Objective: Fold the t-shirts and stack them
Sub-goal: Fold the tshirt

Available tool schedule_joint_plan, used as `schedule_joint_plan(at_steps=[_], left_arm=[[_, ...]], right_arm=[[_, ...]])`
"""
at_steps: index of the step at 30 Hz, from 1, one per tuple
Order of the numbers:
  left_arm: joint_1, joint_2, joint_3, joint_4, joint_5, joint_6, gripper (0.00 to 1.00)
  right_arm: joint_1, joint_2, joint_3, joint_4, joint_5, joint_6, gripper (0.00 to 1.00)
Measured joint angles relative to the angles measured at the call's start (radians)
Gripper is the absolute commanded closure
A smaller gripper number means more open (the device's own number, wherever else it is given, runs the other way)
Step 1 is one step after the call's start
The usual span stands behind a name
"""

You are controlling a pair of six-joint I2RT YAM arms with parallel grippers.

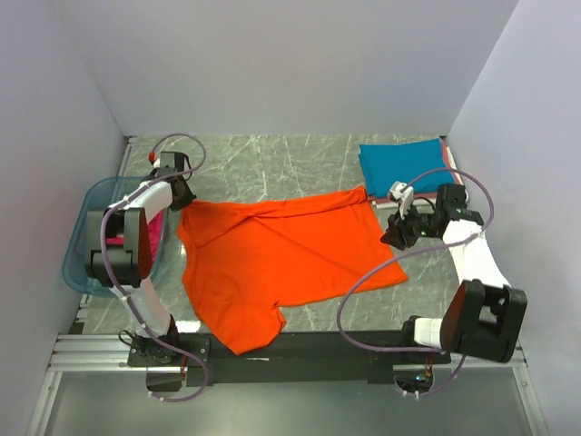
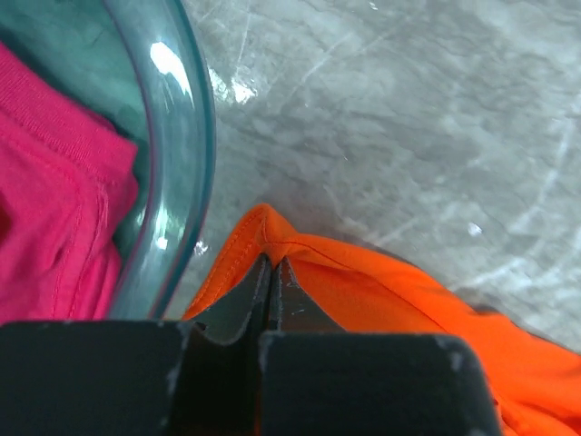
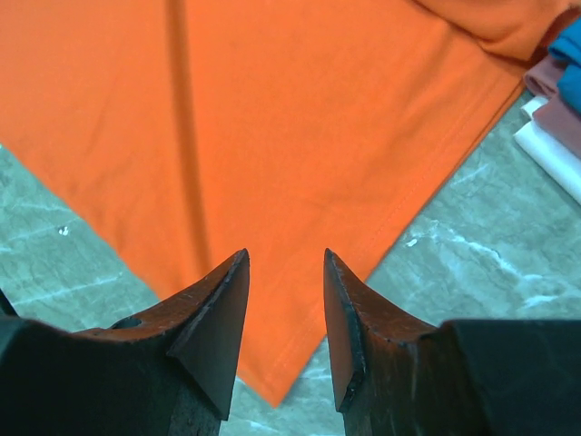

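From above, the orange t-shirt (image 1: 281, 263) lies opened out but rumpled on the table (image 1: 272, 159) between the two arms. The left gripper (image 1: 179, 195) is at the shirt's far left corner, with the blue tub (image 1: 82, 259) just to its left; a magenta shirt (image 1: 156, 227) lies inside the tub. The right gripper (image 1: 400, 232) hangs over the shirt's right edge. Beyond it is a stack of folded shirts (image 1: 399, 162), teal on top.

The left wrist view shows that gripper's jaws pressed together on a ridge of orange cloth, with the tub's rim close on the left.

In the right wrist view the jaws stand partly apart with nothing between them. A corner of the orange shirt lies directly below, and the stack is ahead to the right.

This looks like the start of the fold: one corner is pinched, the other not yet. The right gripper probably needs to move to the far right corner beside the stack and pinch a single layer, so both arms can draw the cloth flat.
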Motion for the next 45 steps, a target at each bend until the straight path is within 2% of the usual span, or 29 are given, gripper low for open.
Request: schedule_joint_plan(at_steps=[4, 12, 18, 26, 38, 45], left_arm=[[0.005, 0.031, 0.013, -0.011, 0.001, 0.007, 0.99], [0.007, 0.032, 0.018, -0.029, 0.000, 0.028, 0.99], [0.020, 0.033, 0.048, -0.044, -0.001, 0.042, 0.99], [0.048, 0.041, 0.074, -0.045, 0.006, 0.051, 0.99], [0.048, 0.042, 0.074, -0.045, 0.014, 0.055, 0.99], [0.050, 0.042, 0.074, -0.044, 0.022, 0.055, 0.99]], right_arm=[[0.032, 0.115, 0.084, 0.014, 0.026, 0.059, 0.55], [0.190, 0.363, 0.368, 0.105, 0.148, 0.259, 0.55], [0.256, 0.549, 0.543, 0.142, 0.255, 0.361, 0.55], [0.298, 0.678, 0.642, 0.141, 0.383, 0.417, 0.55], [0.323, 0.787, 0.745, 0.132, 0.470, 0.459, 0.57], [0.334, 0.818, 0.750, 0.126, 0.494, 0.459, 0.65]])
